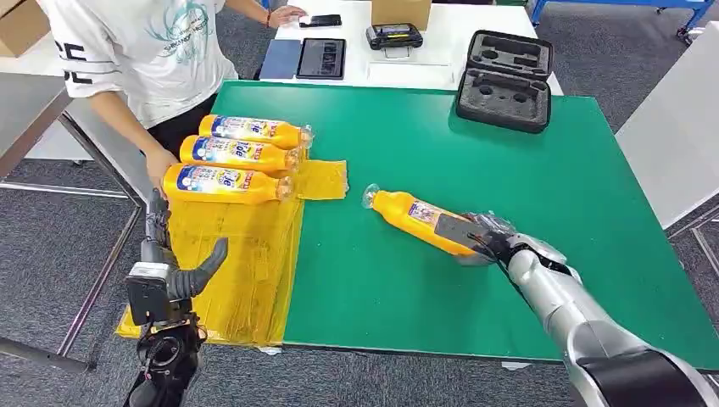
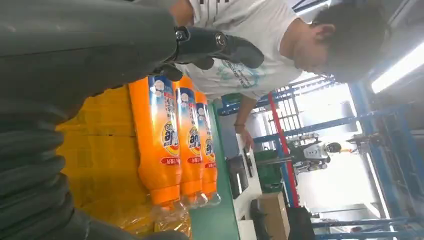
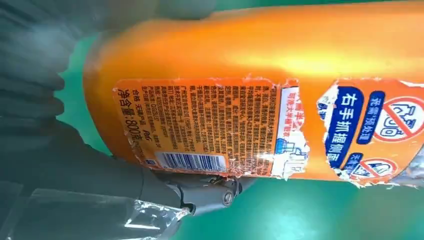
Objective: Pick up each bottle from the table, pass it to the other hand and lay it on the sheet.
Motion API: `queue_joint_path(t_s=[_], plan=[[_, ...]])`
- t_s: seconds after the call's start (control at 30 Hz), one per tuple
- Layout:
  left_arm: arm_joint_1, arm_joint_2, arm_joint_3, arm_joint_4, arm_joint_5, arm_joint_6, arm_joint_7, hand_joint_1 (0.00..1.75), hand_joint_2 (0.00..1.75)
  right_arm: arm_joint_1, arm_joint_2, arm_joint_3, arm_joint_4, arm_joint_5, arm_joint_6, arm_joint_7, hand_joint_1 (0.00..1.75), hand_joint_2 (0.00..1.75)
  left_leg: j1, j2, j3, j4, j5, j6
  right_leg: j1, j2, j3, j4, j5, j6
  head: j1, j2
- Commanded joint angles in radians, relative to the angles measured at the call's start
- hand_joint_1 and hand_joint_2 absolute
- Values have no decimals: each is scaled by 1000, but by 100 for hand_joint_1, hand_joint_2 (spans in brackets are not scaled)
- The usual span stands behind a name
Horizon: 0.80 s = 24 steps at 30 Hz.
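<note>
The right hand [image 1: 487, 240] wraps around the fat end of the orange bottle [image 1: 415, 216] held above the green surface [image 1: 543, 195], cap pointing toward the far-off, spread left hand [image 1: 174, 275].

The left hand [image 2: 75, 115] reaches in with its dark fingers [image 2: 225, 45] apart and holding nothing. Beyond them three orange bottles [image 2: 172, 145] lie side by side, touching, on a yellow sheet [image 2: 100, 165] at the edge of the green desk [image 2: 217, 220]. A person in a white shirt [image 2: 240, 70] leans over the desk just behind the bottles.
</note>
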Motion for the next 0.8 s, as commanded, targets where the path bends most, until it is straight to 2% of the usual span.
queue_joint_path(t_s=[0.03, 0.1, 0.2, 0.3, 0.37, 0.43, 0.67, 0.7, 0.8], plan=[[-26, 5, -7, 46, -2, -9, 11, 0, 175, 20, 23, -26, 17, -20, -51, -39, 175, 175, 1, 0, 5, -1, -2, -2, 1, 0, 5, -1, -1, -2, 0, 0], [-26, 5, -7, 46, -2, -9, 11, 0, 175, 20, 23, -26, 17, -20, -51, -39, 175, 175, 0, 0, 2, -1, -1, -1, 0, 0, 2, -1, 0, -1, 0, 0], [-10, 6, 11, 33, 0, -26, 23, 0, 175, 42, 37, -73, -45, -57, -123, -138, 175, 175, 1, 0, 2, -1, 0, -1, 1, 0, 2, -1, 0, -1, 0, 0], [6, 0, 26, 15, -4, -29, 25, 0, 175, 62, 59, -106, -110, -86, -156, -175, 175, 175, 1, 2, 4, 0, -2, -2, 1, 2, 4, 0, -1, -2, 0, 0], [28, -6, 43, -15, -1, -37, 30, 0, 175, 114, 78, -146, -207, -120, -187, -220, 175, 175, 1, 1, 1, 0, -1, -1, 1, 2, 1, 0, 0, -1, 0, 0], [37, -10, 52, -26, 4, -46, 33, 0, 175, 155, 90, -176, -272, -147, -208, -243, 175, 175, 1, 2, 4, -1, -3, -2, 1, 4, 4, 0, -1, -2, 0, 0], [36, -17, 72, -26, 72, -125, 46, 0, 175, 248, 113, -248, -388, -202, -236, -335, 175, 175, 1, -1, 1, 0, -1, -1, 1, 0, 2, -1, -1, -1, 0, 0], [37, -17, 72, -25, 73, -126, 46, 0, 175, 252, 114, -248, -390, -202, -237, -336, 175, 175, 2, 0, 7, 0, -4, -3, 2, 1, 8, 0, -4, -3, 0, 0], [39, -18, 73, -24, 105, -161, 46, 0, 175, 256, 119, -258, -398, -208, -238, -346, 175, 175, 1, -1, 0, -1, -1, -1, 0, -1, 1, 0, -1, -1, 0, 0]])
